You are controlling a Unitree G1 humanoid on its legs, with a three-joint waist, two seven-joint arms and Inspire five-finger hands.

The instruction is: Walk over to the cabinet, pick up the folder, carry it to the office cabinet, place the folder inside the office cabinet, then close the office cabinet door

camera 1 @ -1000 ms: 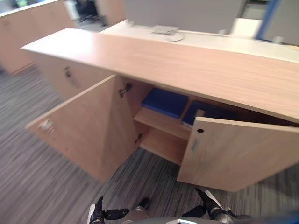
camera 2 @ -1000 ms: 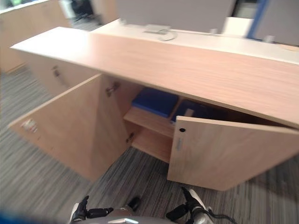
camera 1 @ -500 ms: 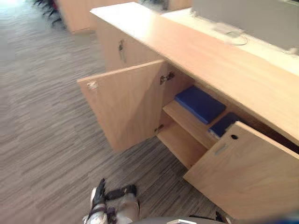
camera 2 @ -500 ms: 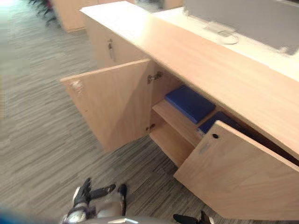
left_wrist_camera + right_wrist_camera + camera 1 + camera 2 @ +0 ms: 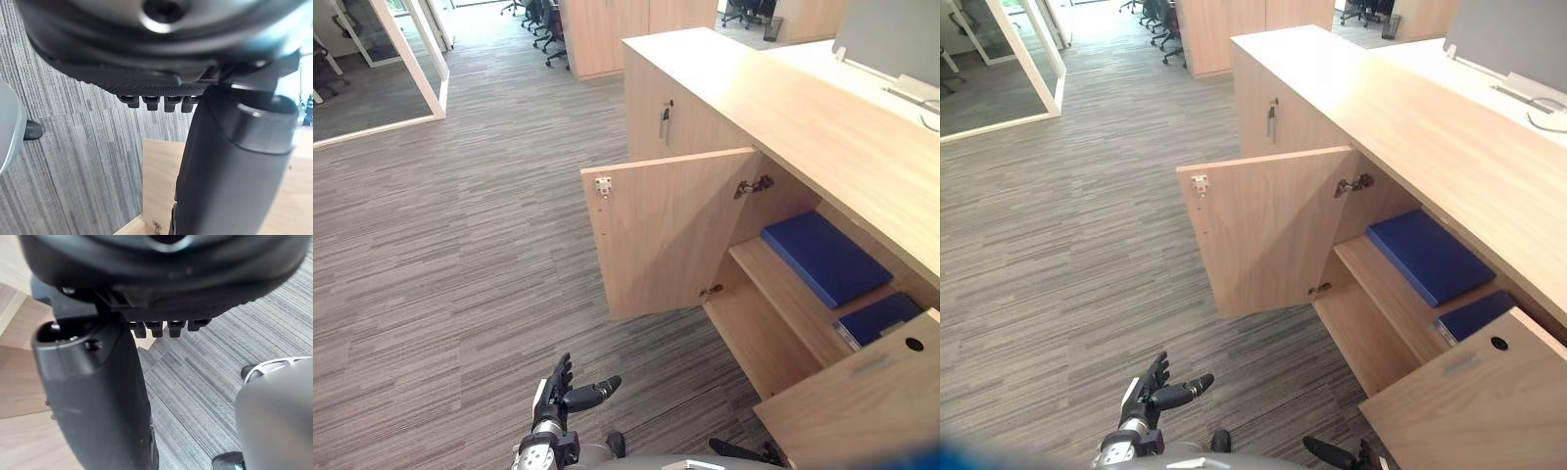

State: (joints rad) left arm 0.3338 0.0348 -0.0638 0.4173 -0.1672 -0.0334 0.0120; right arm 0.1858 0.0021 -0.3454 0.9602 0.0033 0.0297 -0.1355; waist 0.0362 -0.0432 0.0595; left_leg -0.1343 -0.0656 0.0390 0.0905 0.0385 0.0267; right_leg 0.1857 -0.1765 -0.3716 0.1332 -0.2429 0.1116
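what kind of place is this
Probably an open-plan office: a long wooden cabinet with blue folders on its shelf, grey carpet, and office chairs at the far end.

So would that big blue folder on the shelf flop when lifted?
Probably stiff: the folder lies flat with straight edges. It looks thick, so likely fairly heavy. Lying flat on the shelf, it shouldn't roll or tip.
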